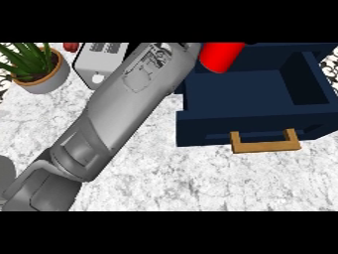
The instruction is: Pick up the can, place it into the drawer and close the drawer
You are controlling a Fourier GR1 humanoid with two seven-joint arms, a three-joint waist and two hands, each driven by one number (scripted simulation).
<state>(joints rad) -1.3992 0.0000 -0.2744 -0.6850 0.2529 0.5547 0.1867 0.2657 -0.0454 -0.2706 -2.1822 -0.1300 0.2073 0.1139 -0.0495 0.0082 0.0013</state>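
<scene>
The red can (221, 55) hangs at the back left edge of the open navy drawer (314, 116). The grey forearm (120, 106) hides the robot hand, so I cannot tell its grip. Let go here, the can may catch the drawer wall and tip onto the tabletop (186, 178).

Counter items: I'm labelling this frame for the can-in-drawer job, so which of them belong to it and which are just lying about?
Job:
red can, held up over the drawer's back edge
dark blue drawer, open, with wooden handle

Lying about:
potted plant
grey box beside the plant
</scene>
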